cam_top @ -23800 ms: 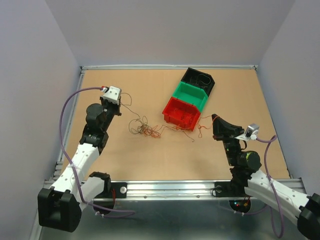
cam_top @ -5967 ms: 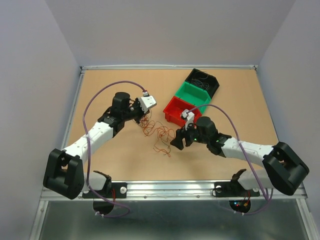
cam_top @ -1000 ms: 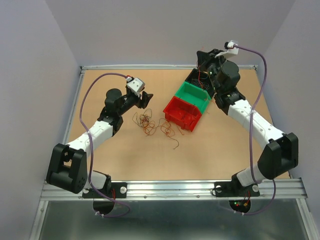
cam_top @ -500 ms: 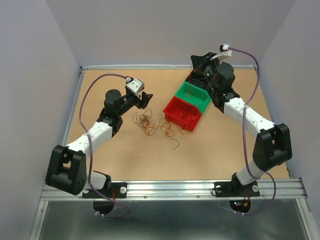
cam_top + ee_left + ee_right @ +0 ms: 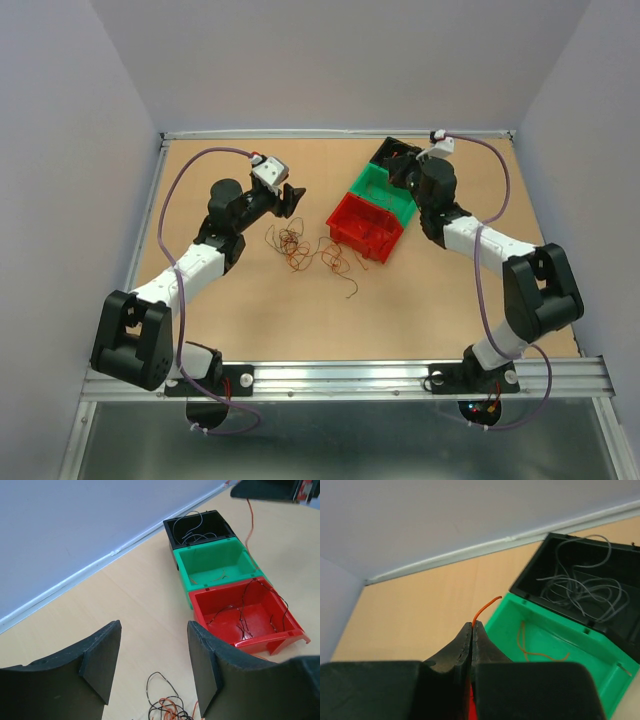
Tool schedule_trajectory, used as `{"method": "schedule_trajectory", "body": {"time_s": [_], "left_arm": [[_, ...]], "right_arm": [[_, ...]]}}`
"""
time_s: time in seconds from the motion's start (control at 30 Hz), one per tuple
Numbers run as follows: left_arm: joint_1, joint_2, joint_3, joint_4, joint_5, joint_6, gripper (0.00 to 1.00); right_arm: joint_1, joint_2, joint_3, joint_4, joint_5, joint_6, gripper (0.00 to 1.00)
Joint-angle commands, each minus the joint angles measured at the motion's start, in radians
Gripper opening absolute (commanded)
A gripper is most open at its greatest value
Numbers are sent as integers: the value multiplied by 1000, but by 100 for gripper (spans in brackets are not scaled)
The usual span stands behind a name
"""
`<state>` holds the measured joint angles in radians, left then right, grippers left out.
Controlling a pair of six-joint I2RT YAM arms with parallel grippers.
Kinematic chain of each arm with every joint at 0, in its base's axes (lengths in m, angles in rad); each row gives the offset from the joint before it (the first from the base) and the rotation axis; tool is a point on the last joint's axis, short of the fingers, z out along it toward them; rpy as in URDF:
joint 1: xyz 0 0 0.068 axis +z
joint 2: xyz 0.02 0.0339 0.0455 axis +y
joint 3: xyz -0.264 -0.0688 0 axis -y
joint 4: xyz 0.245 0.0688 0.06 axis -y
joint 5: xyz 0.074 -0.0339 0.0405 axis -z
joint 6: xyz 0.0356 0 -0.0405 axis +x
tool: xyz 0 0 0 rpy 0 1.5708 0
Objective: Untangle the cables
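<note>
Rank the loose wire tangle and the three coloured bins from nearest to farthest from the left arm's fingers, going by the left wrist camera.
1. Wire tangle: nearest, low in the view between the open left fingers.
2. Red bin: ahead, to the right.
3. Green bin: directly behind the red one.
4. Black bin: farthest, at the row's far end.

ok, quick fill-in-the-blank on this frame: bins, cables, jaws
1. The jaws of the right gripper are shut on an ___ cable.
2. The jaws of the left gripper stand ___.
3. The green bin sits between the black bin and the ___ one.
4. The grey cables lie in the ___ bin.
Missing: orange; open; red; black.
</note>
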<state>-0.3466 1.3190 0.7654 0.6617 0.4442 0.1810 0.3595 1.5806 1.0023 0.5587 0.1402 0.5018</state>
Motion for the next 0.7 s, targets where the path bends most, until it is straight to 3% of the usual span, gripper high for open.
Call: {"method": "schedule_trajectory", "body": {"time_s": [0.0,0.33,0.57,0.67], "left_arm": [[1,-40,-6,58,8,9,67],[1,-38,-8,58,5,20,67],[1,-33,-8,58,11,21,67],[1,-32,-6,56,13,25,67]], "right_arm": [[-5,45,-33,15,94,-65,1],[-17,366,275,-322,-22,-264,0],[-91,453,332,-381,-238,-267,1],[-96,453,355,-402,-278,-260,6]]}}
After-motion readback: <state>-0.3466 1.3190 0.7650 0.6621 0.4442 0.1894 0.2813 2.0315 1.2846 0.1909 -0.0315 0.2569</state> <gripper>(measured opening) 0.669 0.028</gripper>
